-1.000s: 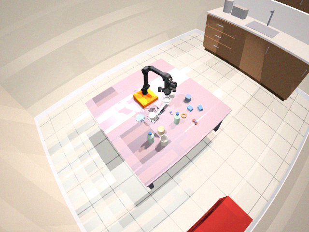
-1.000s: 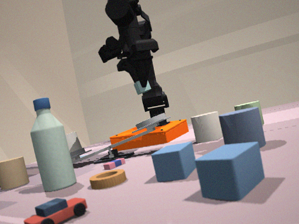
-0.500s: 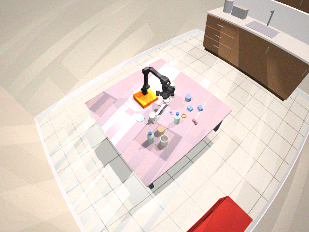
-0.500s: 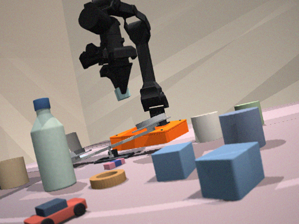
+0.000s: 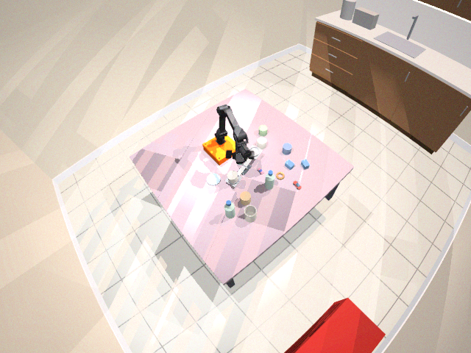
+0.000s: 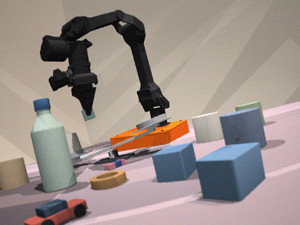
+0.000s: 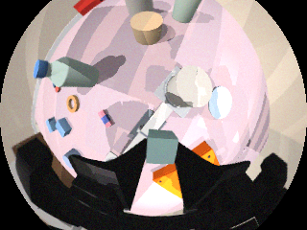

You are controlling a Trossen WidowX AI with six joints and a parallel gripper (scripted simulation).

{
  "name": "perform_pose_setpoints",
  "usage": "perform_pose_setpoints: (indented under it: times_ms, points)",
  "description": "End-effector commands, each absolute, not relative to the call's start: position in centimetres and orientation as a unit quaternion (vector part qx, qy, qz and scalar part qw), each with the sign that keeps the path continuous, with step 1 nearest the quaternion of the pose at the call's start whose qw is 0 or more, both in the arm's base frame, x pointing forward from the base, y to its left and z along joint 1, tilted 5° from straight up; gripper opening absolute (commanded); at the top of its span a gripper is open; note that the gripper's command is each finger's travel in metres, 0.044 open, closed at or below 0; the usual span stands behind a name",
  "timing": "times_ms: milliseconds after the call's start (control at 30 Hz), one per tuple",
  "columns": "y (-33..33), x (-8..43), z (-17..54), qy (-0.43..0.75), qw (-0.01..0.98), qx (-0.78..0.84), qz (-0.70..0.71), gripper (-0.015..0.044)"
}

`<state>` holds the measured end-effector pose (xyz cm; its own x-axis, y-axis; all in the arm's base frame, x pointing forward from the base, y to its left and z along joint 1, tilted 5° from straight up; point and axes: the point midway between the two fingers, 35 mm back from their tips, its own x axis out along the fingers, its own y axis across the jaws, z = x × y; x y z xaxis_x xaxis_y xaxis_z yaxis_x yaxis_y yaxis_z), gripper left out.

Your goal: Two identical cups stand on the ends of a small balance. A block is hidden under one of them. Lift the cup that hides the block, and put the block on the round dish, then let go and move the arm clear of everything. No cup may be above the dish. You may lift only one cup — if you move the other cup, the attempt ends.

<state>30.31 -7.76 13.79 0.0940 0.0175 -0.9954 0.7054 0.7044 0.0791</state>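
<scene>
My gripper (image 6: 89,113) (image 7: 160,142) is shut on a small teal block (image 6: 86,117) (image 7: 161,146), held in the air above the balance (image 5: 244,167) (image 6: 122,142) (image 7: 154,126). The balance tilts: its empty pan (image 5: 254,151) (image 6: 152,122) is up. At the low end stands an off-white cup (image 5: 232,176) (image 7: 184,88), partly behind a bottle in the exterior view. The round pale dish (image 5: 213,179) (image 7: 221,103) lies beside that cup, with no cup above it. A white cup (image 5: 261,142) (image 6: 207,127) stands on the table past the raised pan.
Green bottles (image 5: 269,181) (image 5: 229,210) (image 6: 53,156), a tan cylinder (image 5: 245,198) (image 7: 146,29) and a hollow grey cup (image 5: 250,213) stand around the balance. Blue blocks (image 6: 174,162), an orange ring (image 6: 108,180) (image 7: 69,103) and a red car (image 6: 55,214) lie farther off. An orange tray (image 5: 218,155) surrounds the arm's base.
</scene>
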Motion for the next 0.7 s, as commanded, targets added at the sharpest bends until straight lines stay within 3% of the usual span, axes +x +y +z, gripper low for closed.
perform_pose_setpoints:
  times_ms: [0,667]
  points:
    - [-11.3,29.6,12.4,0.627,0.678,0.289,-0.251,0.0000]
    - [-22.8,23.8,7.8,0.630,0.674,0.289,-0.255,0.0000]
